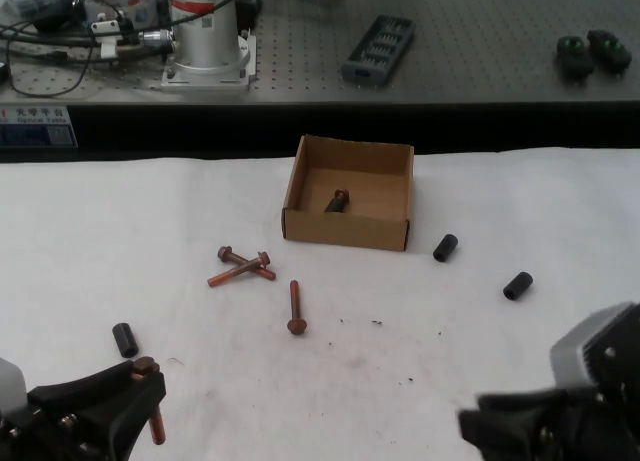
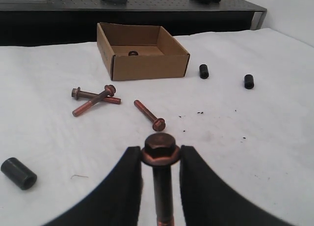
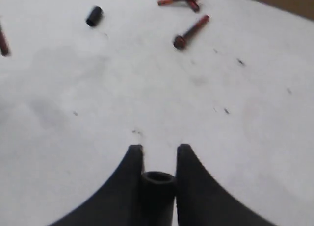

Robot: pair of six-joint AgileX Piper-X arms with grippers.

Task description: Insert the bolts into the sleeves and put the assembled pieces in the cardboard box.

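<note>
My left gripper [image 2: 160,155] is shut on a copper bolt [image 2: 161,187], head outward, low over the white sheet at the near left [image 1: 140,386]. My right gripper [image 3: 159,155] is shut on a black sleeve [image 3: 158,187], its open end facing out, at the near right [image 1: 485,421]. The cardboard box [image 1: 347,226] stands mid-table with one assembled piece [image 1: 337,200] inside. Two crossed bolts [image 1: 240,266] and a single bolt [image 1: 295,306] lie in front of the box. Loose sleeves lie at the left [image 1: 125,339] and to the right of the box [image 1: 445,247] [image 1: 517,285].
Behind the white sheet runs a dark perforated bench with a metal column base [image 1: 205,41], cables, a black ribbed block [image 1: 380,46] and two dark green parts [image 1: 593,51]. Small dark specks dot the sheet near the middle.
</note>
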